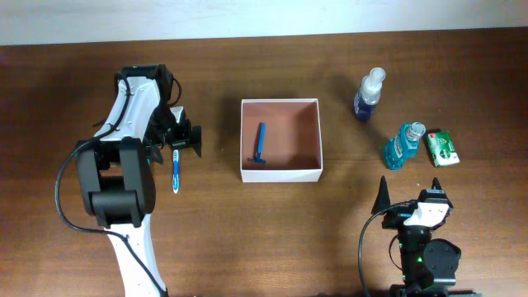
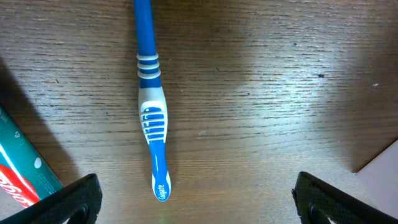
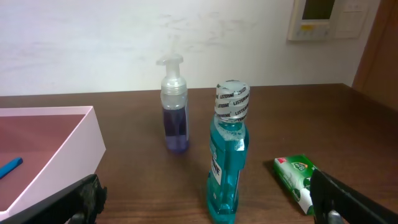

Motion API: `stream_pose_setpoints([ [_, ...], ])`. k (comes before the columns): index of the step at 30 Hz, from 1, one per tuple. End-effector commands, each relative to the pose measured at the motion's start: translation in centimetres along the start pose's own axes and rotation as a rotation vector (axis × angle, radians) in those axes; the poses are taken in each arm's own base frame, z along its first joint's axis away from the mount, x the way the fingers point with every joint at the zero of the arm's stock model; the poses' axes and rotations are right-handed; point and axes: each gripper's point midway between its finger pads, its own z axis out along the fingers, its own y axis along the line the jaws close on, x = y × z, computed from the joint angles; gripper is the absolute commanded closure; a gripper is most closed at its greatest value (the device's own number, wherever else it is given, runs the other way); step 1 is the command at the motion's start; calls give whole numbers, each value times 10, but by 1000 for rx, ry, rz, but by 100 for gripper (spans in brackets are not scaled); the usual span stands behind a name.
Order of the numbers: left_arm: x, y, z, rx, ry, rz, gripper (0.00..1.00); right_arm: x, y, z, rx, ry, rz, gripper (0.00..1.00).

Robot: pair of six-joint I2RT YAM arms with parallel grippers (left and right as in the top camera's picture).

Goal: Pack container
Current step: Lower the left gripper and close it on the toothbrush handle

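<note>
The container (image 1: 280,174) is a square white-walled box with a pinkish-brown floor at mid-table, and a blue razor (image 1: 259,144) lies inside it. To its left a blue and white toothbrush (image 1: 176,172) lies flat on the wood. My left gripper (image 1: 177,140) hovers open over the toothbrush's handle end. In the left wrist view the toothbrush (image 2: 152,118) lies between the wide-spread jaws of that gripper (image 2: 199,205), nearer the left finger and touching neither. My right gripper (image 1: 410,195) is open near the front edge, facing the teal mouthwash bottle (image 3: 227,155), and holds nothing (image 3: 208,202).
A purple spray bottle (image 1: 369,92) and a green soap packet (image 1: 442,148) stand beside the mouthwash bottle (image 1: 403,144), right of the container. A red and green toothpaste tube (image 2: 18,168) lies just left of the toothbrush. In the right wrist view the container's wall (image 3: 68,149) is at left.
</note>
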Motion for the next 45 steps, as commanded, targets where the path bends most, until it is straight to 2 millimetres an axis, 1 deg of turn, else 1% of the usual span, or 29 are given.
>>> stream_pose_setpoints([
  [1,1,-1,-1,13,-1,-2,1,3,-3,0,15,6,2,2],
  [6,1,1,0,4,-2,-5,1,3,-3,0,15,6,2,2],
  [11,-7,8,-1,-39,-35,-19,1,3,-3,0,15,6,2,2],
  [17,-1,8,-2,-40,-17,-20,1,3,-3,0,15,6,2,2],
  [21,2,7,-12,-39,-37,-21,1,3,-3,0,15,6,2,2],
  [25,6,5,-32,-33,-87,-17,1,3,-3,0,15,6,2,1],
  [27,11,7,-41,-44,-111,-19,1,3,-3,0,15,6,2,2],
  [29,20,14,-47,-78,-133,-56,1,3,-3,0,15,6,2,2],
  [32,28,15,-50,-73,-191,-58,1,3,-3,0,15,6,2,2],
  [36,31,13,-48,-48,-271,-49,1,3,-3,0,15,6,2,2],
  [40,28,13,-45,-43,-308,-46,1,3,-3,0,15,6,2,2],
  [45,10,12,-41,-34,-379,-40,1,3,-3,0,15,6,2,2],
])
